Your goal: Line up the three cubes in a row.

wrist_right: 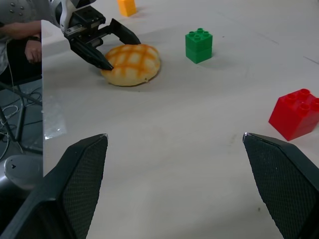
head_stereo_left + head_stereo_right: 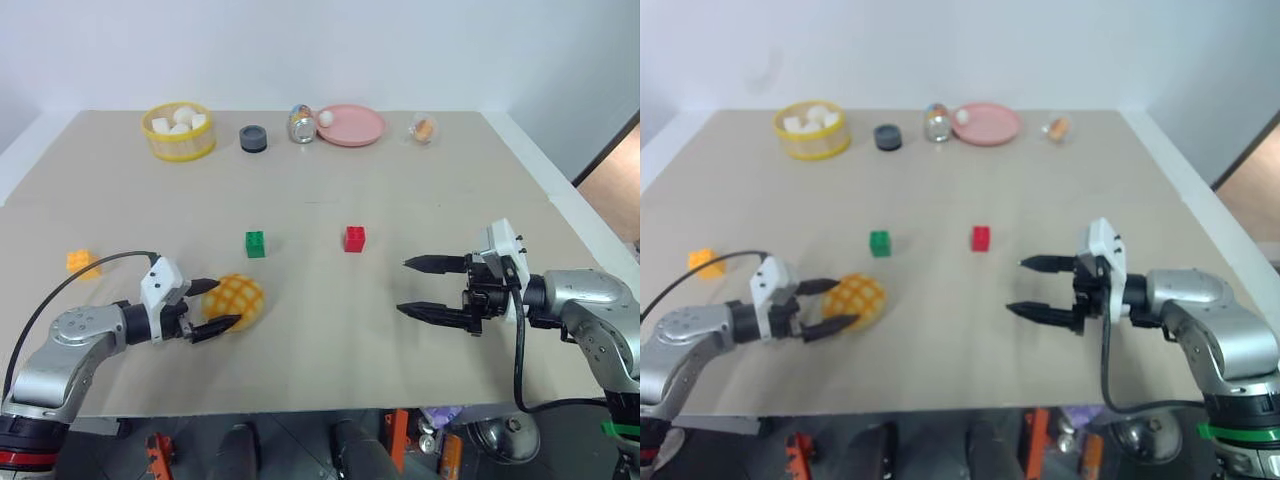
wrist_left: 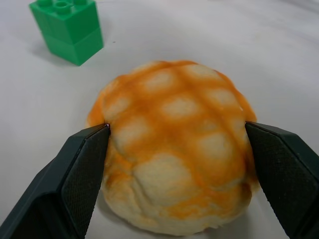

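Three cubes sit apart on the tan table: orange-yellow at the far left, green and red near the middle. My left gripper is open, its fingers straddling the round yellow checkered bun, which rests on the table just in front of the green cube. My right gripper is open and empty, pointing left, hovering to the right of and nearer than the red cube.
Along the far edge stand a yellow basket of white chunks, a black puck, a can, a pink plate and a small clear-wrapped item. A person's hand is beyond the table.
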Motion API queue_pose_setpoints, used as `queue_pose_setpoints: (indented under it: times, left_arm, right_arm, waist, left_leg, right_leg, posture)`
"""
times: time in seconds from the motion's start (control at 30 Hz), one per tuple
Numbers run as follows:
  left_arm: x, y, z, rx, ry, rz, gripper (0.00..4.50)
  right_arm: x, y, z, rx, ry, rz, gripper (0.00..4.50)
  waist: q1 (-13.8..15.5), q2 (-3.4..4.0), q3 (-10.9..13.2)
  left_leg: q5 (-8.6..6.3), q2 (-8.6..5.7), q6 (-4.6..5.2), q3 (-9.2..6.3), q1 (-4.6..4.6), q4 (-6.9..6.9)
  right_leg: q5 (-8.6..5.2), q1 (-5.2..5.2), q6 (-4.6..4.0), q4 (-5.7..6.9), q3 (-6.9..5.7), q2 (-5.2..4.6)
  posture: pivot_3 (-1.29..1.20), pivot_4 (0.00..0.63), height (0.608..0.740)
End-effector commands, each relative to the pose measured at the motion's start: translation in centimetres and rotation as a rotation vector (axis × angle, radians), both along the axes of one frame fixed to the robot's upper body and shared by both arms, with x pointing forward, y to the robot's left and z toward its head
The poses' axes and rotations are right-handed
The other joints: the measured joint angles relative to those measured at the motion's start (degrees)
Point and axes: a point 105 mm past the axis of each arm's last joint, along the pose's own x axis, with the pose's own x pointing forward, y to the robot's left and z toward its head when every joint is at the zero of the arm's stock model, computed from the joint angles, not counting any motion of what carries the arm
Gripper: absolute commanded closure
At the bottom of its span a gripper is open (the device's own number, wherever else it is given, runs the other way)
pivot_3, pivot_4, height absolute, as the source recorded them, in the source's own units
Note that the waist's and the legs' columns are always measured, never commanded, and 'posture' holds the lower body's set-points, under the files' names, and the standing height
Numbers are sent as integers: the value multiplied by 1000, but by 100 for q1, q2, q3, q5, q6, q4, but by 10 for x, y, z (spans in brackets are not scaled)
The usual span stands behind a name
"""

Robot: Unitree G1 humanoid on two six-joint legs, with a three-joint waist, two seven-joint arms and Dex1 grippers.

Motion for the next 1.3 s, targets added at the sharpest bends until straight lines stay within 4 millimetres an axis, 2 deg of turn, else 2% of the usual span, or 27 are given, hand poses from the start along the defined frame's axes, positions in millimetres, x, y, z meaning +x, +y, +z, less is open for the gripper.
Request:
queue_pose_setpoints:
  times: [0.03, 0.1, 0.13, 0.17, 0.27, 0.63, 0.67, 0.8, 0.87, 0.9, 0.97, 1.03, 1.07, 1.17, 1.3]
  left_arm:
    - [-10, -13, -13, 17, 61, -88, 902]
    - [-11, -16, -12, 13, 61, -104, 1603]
    - [-10, -16, -11, 20, 54, -101, 1809]
    - [-8, -15, -11, 26, 50, -97, 2299]
    - [-1, -9, -19, 108, 52, -54, 3150]
    - [-4, -13, -20, 110, 60, -58, 3150]
    - [-2, -13, -17, 91, 48, -44, 3150]
    - [9, -11, 26, -139, -73, 71, 3150]
    - [7, 3, 70, -378, -167, 169, 3150]
    - [4, 8, 84, -453, -193, 194, 3150]
    - [-1, 18, 99, -529, -229, 247, 3150]
    - [-2, 42, 113, -585, -310, 390, 3150]
    - [-3, 56, 119, -612, -346, 473, 3150]
    - [-18, 131, 127, -631, -484, 901, 3150]
    - [-42, 191, 119, -534, -526, 1253, 3150]
  right_arm:
    - [-1, 0, 18, 13, -75, -6, 0]
    - [-1, 1, 21, 21, -81, -9, 0]
    - [0, 1, 22, 28, -84, -10, 0]
    - [0, 2, 23, 32, -86, -12, 0]
    - [1, 2, 22, 30, -88, -15, 0]
    - [5, 4, 23, 32, -96, -15, 0]
    - [5, 4, 23, 32, -96, -14, 0]
    - [5, 6, 20, 24, -88, 1, 0]
    - [6, 9, 19, 25, -80, 18, 0]
    - [7, 10, 18, 25, -78, 24, 0]
    - [9, 12, 17, 25, -76, 36, 0]
    - [11, 16, 16, 29, -70, 56, 0]
    - [13, 18, 15, 29, -67, 67, 0]
    - [19, 29, 15, 41, -59, 136, 0]
    - [23, 37, 15, 42, -62, 195, 0]
  waist:
    - [7, 2, -1]
    - [8, 2, -2]
    - [9, 2, -2]
    - [11, 2, -2]
    - [22, 2, -2]
    - [105, 29, -17]
    - [105, 29, -18]
    - [116, 29, -17]
    - [113, 16, -10]
    - [111, 8, -6]
    - [99, 6, -6]
    - [93, 9, -8]
    - [88, 9, -8]
    - [66, 5, -6]
    - [55, 1, -5]
  left_leg:
    - [0, -1, 0, 0, 0, 3]
    - [0, -1, 0, 0, 0, 14]
    - [0, -1, 0, 0, 0, 17]
    - [0, -1, 0, 1, -1, 20]
    - [-1, -2, 0, 1, -2, 23]
    - [-1, 0, 0, 1, 1, 27]
    - [-1, 0, 0, 1, 1, 27]
    - [-1, 0, 0, 0, -3, 28]
    - [-1, 2, 1, -4, -10, 33]
    - [-1, 3, 1, -5, -11, 34]
    - [-1, 10, 0, -8, -11, 36]
    - [-1, 10, 1, -5, -6, 34]
    - [-1, 10, 1, -3, -2, 33]
    - [-1, 10, 1, -5, -1, 34]
    - [-1, 9, 1, -9, -2, 35]
  right_leg:
    - [1, 2, 1, 0, 0, -1]
    - [1, 6, 2, 0, 0, -2]
    - [1, 8, 2, 0, 0, -2]
    - [1, 9, 2, 0, 0, -3]
    - [1, 10, 3, -1, 0, -5]
    - [2, 12, 4, 0, 0, -3]
    - [2, 12, 4, 0, 0, -3]
    - [2, 12, 5, 0, -1, -3]
    - [5, 10, 8, 0, -4, -2]
    - [7, 10, 10, 1, -5, 0]
    - [9, 10, 9, 1, -9, 5]
    - [10, 12, 9, 1, -7, 5]
    - [10, 13, 9, 1, -7, 6]
    - [12, 13, 9, 3, -6, 10]
    - [14, 13, 8, 3, -6, 13]
  posture:
    - [0, 150, 740]
    - [0, 150, 740]
    - [0, 150, 740]
    - [0, 150, 740]
    - [0, 150, 740]
    - [0, 150, 740]
    - [0, 150, 740]
    - [0, 150, 740]
    - [0, 150, 740]
    - [0, 150, 740]
    - [0, 150, 740]
    - [0, 150, 740]
    - [0, 150, 740]
    - [0, 150, 740]
    - [0, 150, 740]
